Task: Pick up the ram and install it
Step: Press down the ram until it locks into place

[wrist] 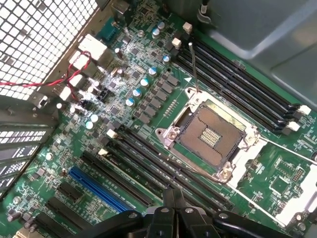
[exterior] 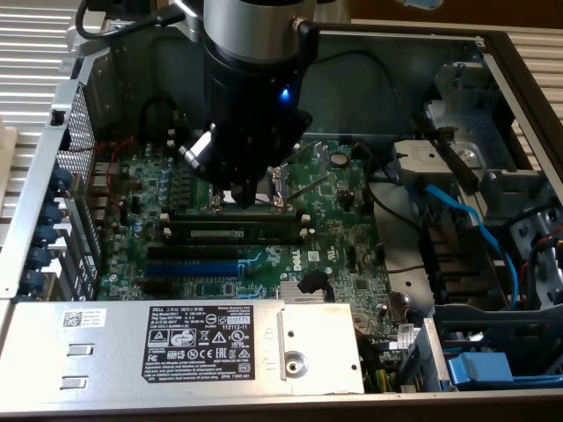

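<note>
Setting: an open desktop computer case point(exterior: 519, 97) of grey sheet metal, resting on a ribbed pale surface point(exterior: 26, 53).
Board: a green motherboard point(exterior: 343, 237), matte and crowded with small chips and silver capacitors, lying flat beneath the fingers.
Gripper: the black gripper point(wrist: 173, 198) hangs over the board; its fingers are pressed together, nothing visible between them.
Ram: the ram point(exterior: 236, 232), a long flat dark stick with a pale label strip, sits in a slot just in front of the fingers in the exterior view.
Socket: a square CPU socket point(wrist: 210, 136) in a shiny metal frame, just beyond the fingertips.
Slots: long black slots with white end clips point(wrist: 247, 87) past the socket; a blue expansion slot point(wrist: 96, 188) beside the fingers.
Power supply: a grey box with a black label point(exterior: 202, 347), nearest the exterior camera.
Cables: blue cable point(exterior: 466, 211) well off to the exterior view's right.
</note>
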Available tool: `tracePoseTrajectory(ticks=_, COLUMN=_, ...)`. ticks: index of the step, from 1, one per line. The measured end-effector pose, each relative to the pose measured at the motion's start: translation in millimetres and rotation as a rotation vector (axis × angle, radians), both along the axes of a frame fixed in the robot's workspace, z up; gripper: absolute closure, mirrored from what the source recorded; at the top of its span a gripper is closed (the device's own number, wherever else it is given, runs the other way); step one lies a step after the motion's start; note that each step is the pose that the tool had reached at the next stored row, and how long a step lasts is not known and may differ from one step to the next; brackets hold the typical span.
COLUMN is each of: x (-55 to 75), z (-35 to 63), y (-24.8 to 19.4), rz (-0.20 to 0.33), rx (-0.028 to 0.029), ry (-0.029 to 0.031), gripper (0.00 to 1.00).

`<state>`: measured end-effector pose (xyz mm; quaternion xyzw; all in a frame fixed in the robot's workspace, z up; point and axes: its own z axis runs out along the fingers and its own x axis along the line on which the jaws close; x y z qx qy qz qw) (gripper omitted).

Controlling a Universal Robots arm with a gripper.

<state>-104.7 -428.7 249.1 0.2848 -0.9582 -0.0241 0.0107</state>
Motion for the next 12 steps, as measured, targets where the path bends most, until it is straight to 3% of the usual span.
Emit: tracePoseTrajectory(ticks=12, x=0.0, z=0.0, y=0.0, rz=-0.146, rx=0.0, ry=0.0, gripper=0.9)
